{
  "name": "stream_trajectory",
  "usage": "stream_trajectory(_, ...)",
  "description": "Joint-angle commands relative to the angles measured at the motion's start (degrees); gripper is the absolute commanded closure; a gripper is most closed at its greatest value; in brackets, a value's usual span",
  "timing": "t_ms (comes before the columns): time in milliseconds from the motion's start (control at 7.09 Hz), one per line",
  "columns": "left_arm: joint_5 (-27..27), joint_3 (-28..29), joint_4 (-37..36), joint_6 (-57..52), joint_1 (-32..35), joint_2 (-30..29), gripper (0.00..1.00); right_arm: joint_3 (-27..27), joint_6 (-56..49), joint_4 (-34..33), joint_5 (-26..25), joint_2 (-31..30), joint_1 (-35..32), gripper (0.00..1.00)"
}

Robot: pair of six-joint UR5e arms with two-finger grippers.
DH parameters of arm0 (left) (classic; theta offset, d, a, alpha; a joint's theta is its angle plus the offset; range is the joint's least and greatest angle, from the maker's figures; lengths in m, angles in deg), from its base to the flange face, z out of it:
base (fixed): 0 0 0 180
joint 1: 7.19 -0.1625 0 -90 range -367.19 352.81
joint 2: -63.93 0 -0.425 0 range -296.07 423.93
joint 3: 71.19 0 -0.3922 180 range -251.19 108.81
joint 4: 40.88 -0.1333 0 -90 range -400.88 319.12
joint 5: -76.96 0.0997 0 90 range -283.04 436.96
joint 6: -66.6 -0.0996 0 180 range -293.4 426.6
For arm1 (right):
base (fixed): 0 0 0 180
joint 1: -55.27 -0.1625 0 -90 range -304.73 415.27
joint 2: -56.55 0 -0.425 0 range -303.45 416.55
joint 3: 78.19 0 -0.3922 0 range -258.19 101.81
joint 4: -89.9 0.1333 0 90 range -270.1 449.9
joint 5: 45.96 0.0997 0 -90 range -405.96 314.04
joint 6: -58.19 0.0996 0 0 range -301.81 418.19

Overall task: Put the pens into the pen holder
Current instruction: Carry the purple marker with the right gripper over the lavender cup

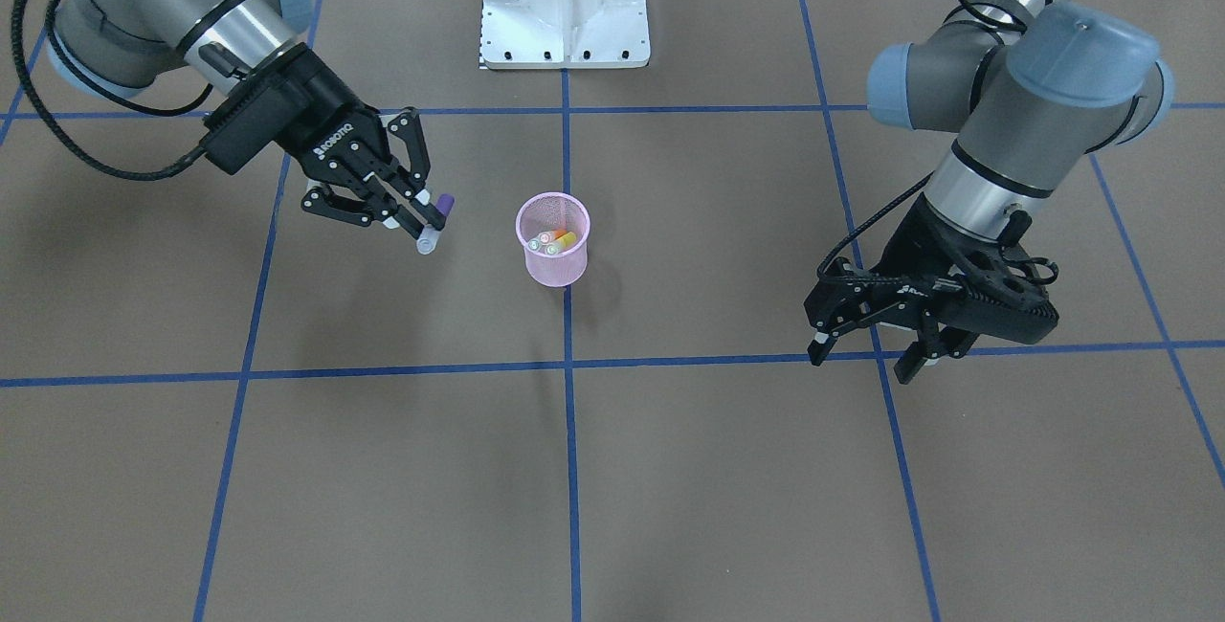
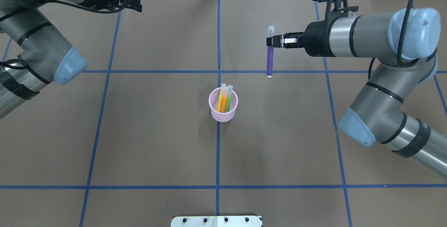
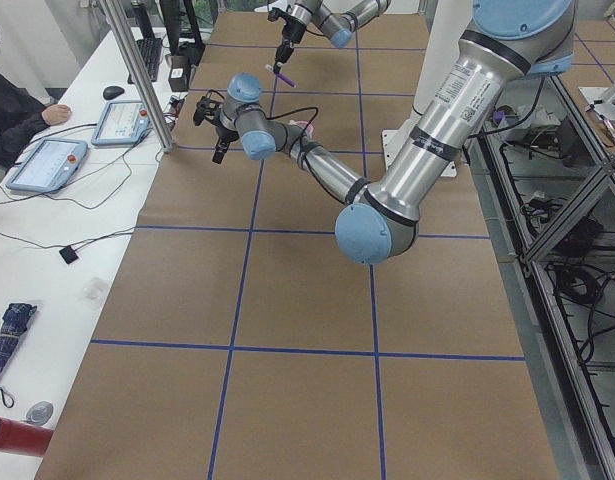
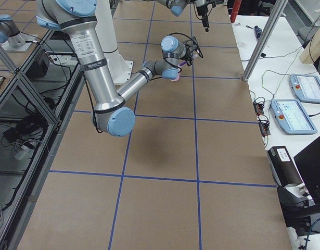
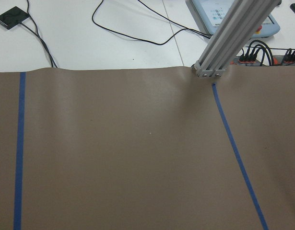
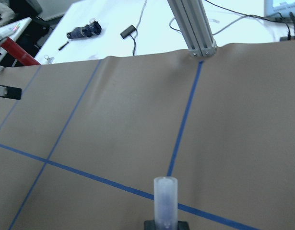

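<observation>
Gripping the purple pen (image 2: pixel 269 59) near its pale cap, the right gripper (image 2: pixel 274 41) has its fingers pressed on the pen from both sides. The pen hangs in the air, cap end pointing away from the robot. It is off to one side of the pen holder (image 2: pixel 223 117), on the robot's right and farther from the base, not over the opening. In the overhead view brown paper (image 2: pixel 157 132) with a blue tape line across it shows between pen and holder.

The pink mesh holder stands upright on the middle blue tape line (image 2: pixel 217 157). Inside it are a yellow pen (image 2: pixel 220 103), an orange pen (image 2: pixel 224 103) and a green pen (image 2: pixel 228 102), close together, pale caps up.

The left gripper (image 1: pixel 864 361) hovers over the paper on the other side, well apart from the holder, its jaws spread and holding nothing.

At the table's far edge stands a metal post (image 6: pixel 193 28). On the white bench beyond lie cables (image 5: pixel 137 28) and two control tablets (image 3: pixel 47 165), and a person (image 3: pixel 12 110) sits there.
</observation>
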Motion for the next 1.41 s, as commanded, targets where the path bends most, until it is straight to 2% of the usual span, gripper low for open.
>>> stream_trajectory(0, 0.0, 0.1, 0.1, -1.9, 0.6, 1.6, 0.06, -0.7, -0.5, 4.1, -10.0, 2.5, 6.5, 1.00)
stream_trajectory(282, 0.0, 0.4, 0.1, -1.9, 0.6, 2.0, 0.06, -2.2, -1.9, 3.8, -16.6, 4.5, 10.5, 1.00)
stream_trajectory(423, 0.0, 1.0, 0.1, -2.2, 0.6, 2.0, 0.06, -3.4, -4.5, 3.8, -18.2, 4.9, 11.6, 1.00)
stream_trajectory(988, 0.1, 1.6, 0.5, -2.3, 0.6, 2.0, 0.06, -6.8, -8.1, 3.9, -18.9, 5.1, 14.4, 1.00)
stream_trajectory(1270, 0.1, 1.6, 0.5, -3.0, 0.6, 2.0, 0.06, -8.9, -8.8, 6.2, -21.4, 4.9, 16.4, 1.00)
